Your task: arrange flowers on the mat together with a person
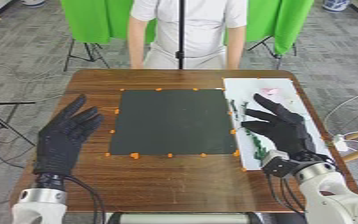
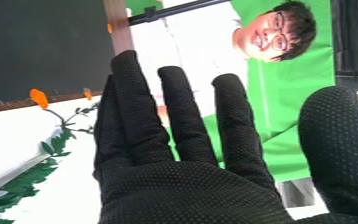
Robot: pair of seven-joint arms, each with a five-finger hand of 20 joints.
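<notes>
R hand [image 1: 288, 134], open, is over white sheet [image 1: 245, 84] w/ green stems [image 1: 257, 146] & pink flwr [image 1: 270, 92]; L hand [image 1: 60, 145], fingers loosely straight, is L of dk mat [image 1: 174, 122].

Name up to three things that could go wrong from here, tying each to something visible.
The right hand is over the white sheet, well above the green stems, so a hasty move down might brush them out of place.

The stems lie near one another, so picking one up could drag another along.

The pink flower appears just beyond that hand's fingertips in the head view, so a careless reach might crush it.
</notes>
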